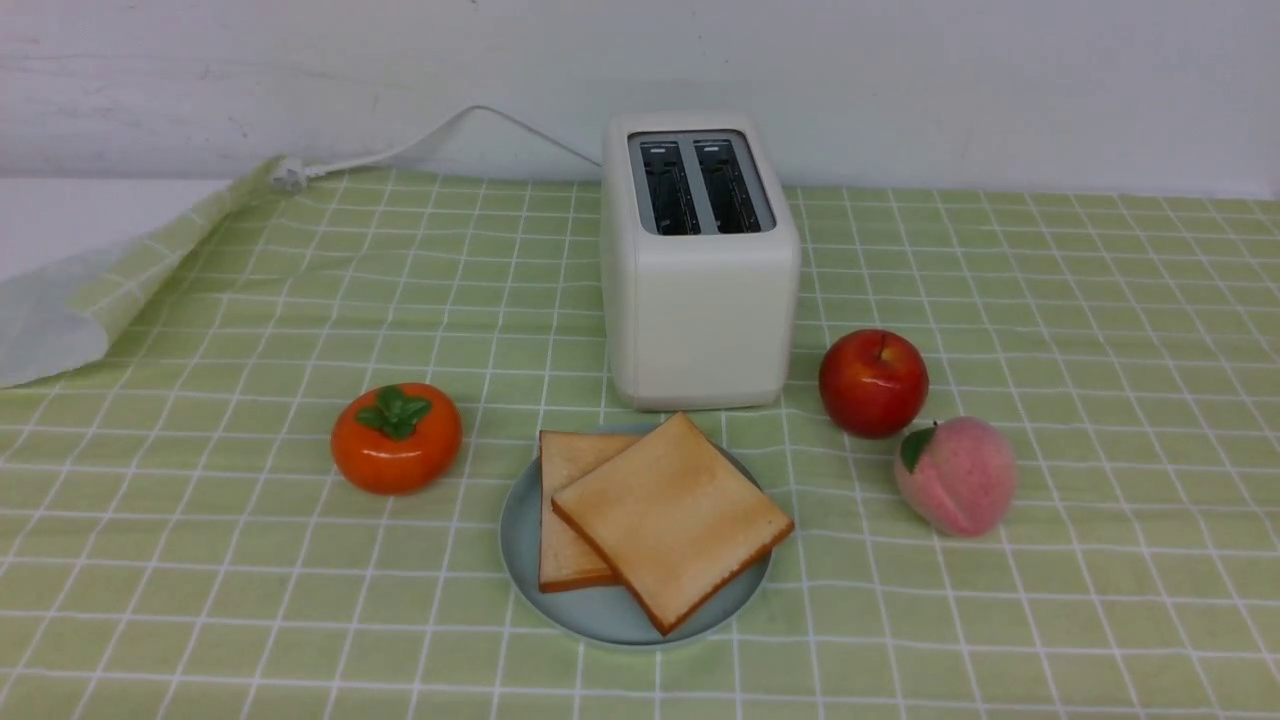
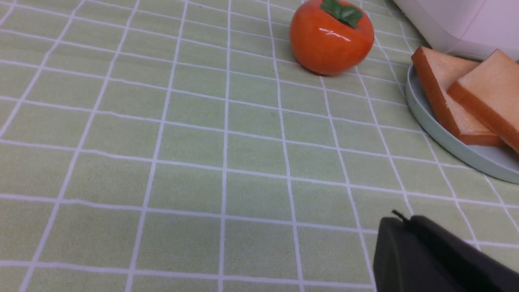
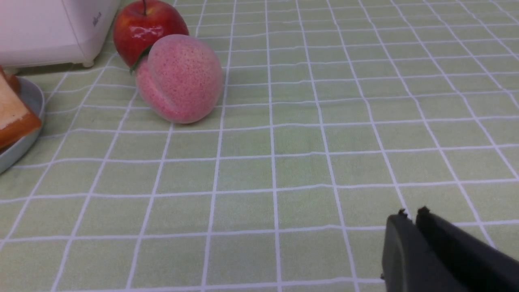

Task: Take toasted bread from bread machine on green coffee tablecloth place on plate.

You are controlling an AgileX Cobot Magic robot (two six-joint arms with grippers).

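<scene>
Two slices of toasted bread (image 1: pixel 672 518) lie overlapping on the pale blue-green plate (image 1: pixel 600 612), the upper one across the lower (image 1: pixel 565 500). The plate stands just in front of the cream bread machine (image 1: pixel 700 300), whose two top slots look empty. All rest on the green coffee tablecloth (image 1: pixel 200 560). Neither arm shows in the front view. My left gripper (image 2: pixel 405 221) is shut and empty, over bare cloth, apart from the plate (image 2: pixel 446 142) and its toast (image 2: pixel 442 85). My right gripper (image 3: pixel 412 215) is shut on nothing, also above bare cloth.
An orange persimmon (image 1: pixel 396 437) sits left of the plate. A red apple (image 1: pixel 873 382) and a pink peach (image 1: pixel 955 476) sit to the right. The toaster's white cord (image 1: pixel 400 150) runs back left, where the cloth is folded up (image 1: pixel 60 310).
</scene>
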